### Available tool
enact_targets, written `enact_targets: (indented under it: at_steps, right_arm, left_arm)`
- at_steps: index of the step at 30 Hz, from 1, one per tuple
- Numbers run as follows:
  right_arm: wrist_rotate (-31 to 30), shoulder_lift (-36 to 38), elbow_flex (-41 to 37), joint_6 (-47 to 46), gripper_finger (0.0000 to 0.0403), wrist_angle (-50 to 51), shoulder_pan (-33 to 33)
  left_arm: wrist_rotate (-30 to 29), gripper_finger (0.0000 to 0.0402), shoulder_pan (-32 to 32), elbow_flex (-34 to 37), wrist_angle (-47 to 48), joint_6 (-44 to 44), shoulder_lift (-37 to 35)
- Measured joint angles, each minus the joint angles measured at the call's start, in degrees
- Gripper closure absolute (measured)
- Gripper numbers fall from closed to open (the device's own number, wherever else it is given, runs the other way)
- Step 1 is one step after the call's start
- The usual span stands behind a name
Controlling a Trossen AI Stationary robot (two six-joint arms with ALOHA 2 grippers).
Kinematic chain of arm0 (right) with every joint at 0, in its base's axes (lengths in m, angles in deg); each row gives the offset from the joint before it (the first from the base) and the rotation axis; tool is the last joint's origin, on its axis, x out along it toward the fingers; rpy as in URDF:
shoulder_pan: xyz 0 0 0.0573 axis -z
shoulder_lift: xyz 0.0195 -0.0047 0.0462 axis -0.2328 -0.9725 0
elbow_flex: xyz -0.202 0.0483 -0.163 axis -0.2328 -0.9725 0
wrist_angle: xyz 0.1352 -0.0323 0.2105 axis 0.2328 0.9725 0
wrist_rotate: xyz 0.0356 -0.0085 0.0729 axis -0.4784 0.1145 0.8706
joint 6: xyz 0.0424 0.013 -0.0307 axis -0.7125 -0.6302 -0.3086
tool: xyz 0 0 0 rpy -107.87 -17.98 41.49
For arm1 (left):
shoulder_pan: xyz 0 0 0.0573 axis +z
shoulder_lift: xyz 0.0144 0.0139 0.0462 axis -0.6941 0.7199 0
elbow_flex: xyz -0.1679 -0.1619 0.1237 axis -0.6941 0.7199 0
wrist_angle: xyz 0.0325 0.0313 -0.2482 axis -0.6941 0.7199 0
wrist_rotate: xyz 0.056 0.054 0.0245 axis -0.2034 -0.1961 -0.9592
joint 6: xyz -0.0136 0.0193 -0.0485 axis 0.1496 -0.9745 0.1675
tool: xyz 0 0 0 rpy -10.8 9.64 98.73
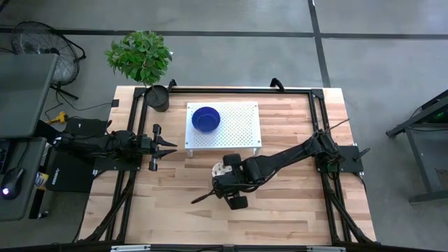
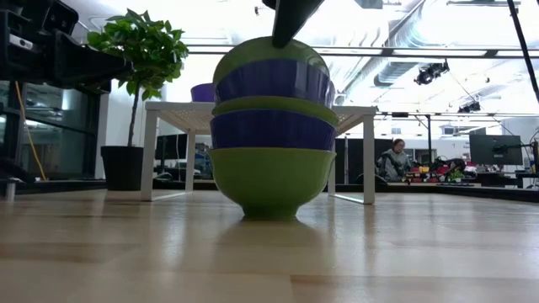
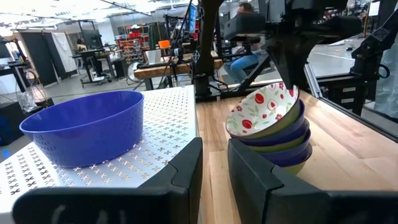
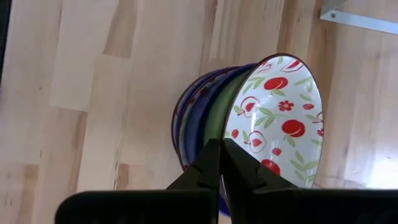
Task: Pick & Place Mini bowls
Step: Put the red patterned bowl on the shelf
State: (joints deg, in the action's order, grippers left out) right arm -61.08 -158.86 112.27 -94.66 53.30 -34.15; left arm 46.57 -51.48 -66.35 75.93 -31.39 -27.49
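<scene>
The right gripper [image 1: 222, 183] hangs over the wooden table [image 1: 294, 203] just in front of the white perforated rack [image 1: 238, 126], its fingers pressed together at the rim of the topmost bowl in the stack of mini bowls [image 2: 271, 126]. In the right wrist view the two dark fingers [image 4: 208, 165] meet right at the near edge of that stack, with the top bowl [image 4: 280, 121] tilted up so its cream inside with red and green flowers faces the camera; whether the rim is actually pinched between them cannot be told. The stack stands on the table, green and blue bowls nested one in another. A single blue bowl [image 1: 206, 119] sits on the rack, well apart from the stack. The left gripper [image 1: 162, 146] waits at the table's left side, fingers spread, beside the rack.
</scene>
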Motion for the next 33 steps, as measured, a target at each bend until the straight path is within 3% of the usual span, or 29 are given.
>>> enact_targets:
  at_steps: [9, 29, 33]
  right_arm:
    - [-1.8, 0.2, 0.3, -0.5, 0.0402, -0.4, -0.8]
    - [-11.6, 0.4, 17.4, 1.5, 0.0402, 8.7, -4.1]
    - [-14.1, 1.0, 17.9, 3.3, 0.0402, 9.9, -3.6]
  left_arm:
    - [0.0, 0.033, 0.0, 0.0, 0.0, 0.0, 0.0]
    - [0.0, 0.033, 0.0, 0.0, 0.0, 0.0, 0.0]
    - [0.0, 0.033, 0.0, 0.0, 0.0, 0.0, 0.0]
